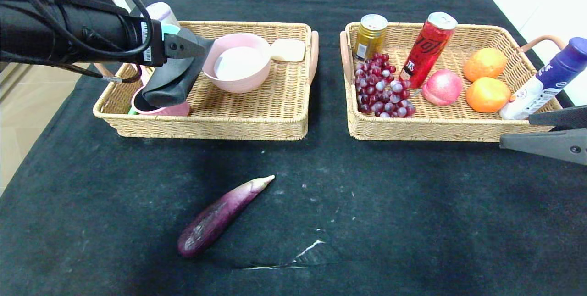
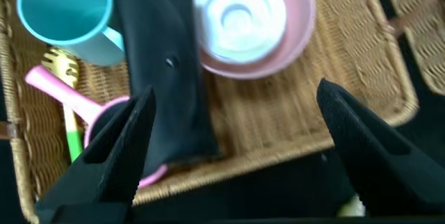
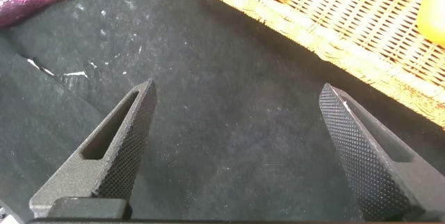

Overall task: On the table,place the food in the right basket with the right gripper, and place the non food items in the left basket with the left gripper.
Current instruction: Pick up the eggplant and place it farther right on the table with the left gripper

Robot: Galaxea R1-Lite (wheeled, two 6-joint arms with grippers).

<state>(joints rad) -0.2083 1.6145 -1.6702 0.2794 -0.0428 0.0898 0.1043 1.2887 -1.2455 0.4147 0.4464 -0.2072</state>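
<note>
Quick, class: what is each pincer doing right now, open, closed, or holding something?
Left pincer: open, holding nothing, above the left basket.
Right pincer: open, empty.

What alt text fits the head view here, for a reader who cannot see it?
A purple eggplant lies alone on the black table before two wicker baskets. The left pincer, open, hovers over the left basket above a black pouch; the right pincer, open, waits beside the right basket of food.
</note>
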